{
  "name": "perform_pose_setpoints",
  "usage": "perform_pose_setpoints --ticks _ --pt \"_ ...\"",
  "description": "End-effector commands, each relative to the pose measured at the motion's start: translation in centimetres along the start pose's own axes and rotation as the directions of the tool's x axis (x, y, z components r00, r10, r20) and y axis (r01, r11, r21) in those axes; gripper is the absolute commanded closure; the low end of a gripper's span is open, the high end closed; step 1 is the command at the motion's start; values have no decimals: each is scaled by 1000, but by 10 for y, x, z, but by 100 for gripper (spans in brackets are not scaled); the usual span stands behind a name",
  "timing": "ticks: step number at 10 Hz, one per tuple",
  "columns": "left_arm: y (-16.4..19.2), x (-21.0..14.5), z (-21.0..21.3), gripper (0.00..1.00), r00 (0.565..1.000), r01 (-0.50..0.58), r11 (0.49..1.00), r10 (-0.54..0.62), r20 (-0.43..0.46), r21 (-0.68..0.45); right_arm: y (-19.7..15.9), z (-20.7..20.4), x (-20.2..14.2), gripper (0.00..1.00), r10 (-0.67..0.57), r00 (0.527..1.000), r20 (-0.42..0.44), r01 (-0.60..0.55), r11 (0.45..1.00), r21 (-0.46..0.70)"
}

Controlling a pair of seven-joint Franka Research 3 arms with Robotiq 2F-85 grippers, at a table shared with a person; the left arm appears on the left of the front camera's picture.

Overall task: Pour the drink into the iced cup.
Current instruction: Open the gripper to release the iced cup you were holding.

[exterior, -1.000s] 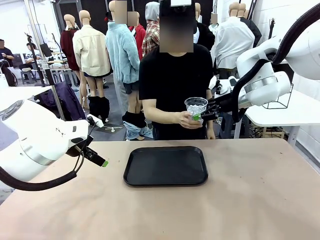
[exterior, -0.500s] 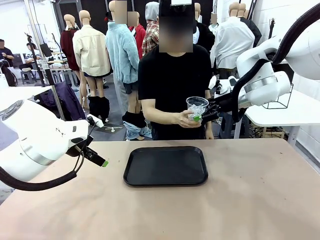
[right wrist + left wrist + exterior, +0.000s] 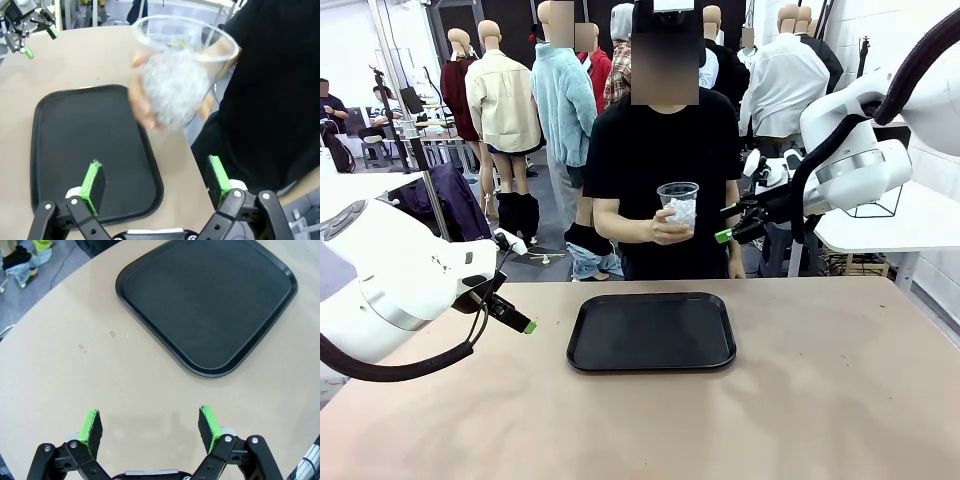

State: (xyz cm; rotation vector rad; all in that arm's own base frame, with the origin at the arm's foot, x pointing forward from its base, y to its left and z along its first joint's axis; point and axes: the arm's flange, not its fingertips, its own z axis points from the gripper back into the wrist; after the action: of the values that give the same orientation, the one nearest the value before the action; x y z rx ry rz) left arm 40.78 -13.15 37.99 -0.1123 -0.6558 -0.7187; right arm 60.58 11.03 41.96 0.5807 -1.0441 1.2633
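I saw iced cup (image 3: 678, 203) in person's hand (image 3: 665, 228), chest height, beyond table's (image 3: 820, 400) far edge, behind black tray (image 3: 651, 331). Right gripper (image 3: 725, 222) hung just beside cup, not touching, fingers spread, empty. Left gripper (image 3: 149, 419) hovered over table left of tray, fingers apart, empty.

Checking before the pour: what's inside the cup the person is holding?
The clear cup holds ice, filling most of it below the rim; no dark liquid shows. The person's hand wraps the lower part, so the contents behind the fingers are hidden.
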Motion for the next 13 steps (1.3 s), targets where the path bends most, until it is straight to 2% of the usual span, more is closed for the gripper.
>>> perform_pose_setpoints --ticks 1,4,5,13 --pt "0 0 1 0 1000 8 1000 -8 3 11 19 17 -8 0 -24 1000 -4 23 999 -38" --pt "0 0 1 0 1000 8 1000 -8 3 11 46 26 -18 0 21 1000 -12 -22 999 -38" --pt "0 0 1 0 1000 8 1000 -8 3 11 20 23 -12 0 -13 1000 -17 13 1000 -18" --pt "0 0 1 0 1000 8 1000 -8 3 11 20 23 -12 0 -13 1000 -17 13 1000 -18"
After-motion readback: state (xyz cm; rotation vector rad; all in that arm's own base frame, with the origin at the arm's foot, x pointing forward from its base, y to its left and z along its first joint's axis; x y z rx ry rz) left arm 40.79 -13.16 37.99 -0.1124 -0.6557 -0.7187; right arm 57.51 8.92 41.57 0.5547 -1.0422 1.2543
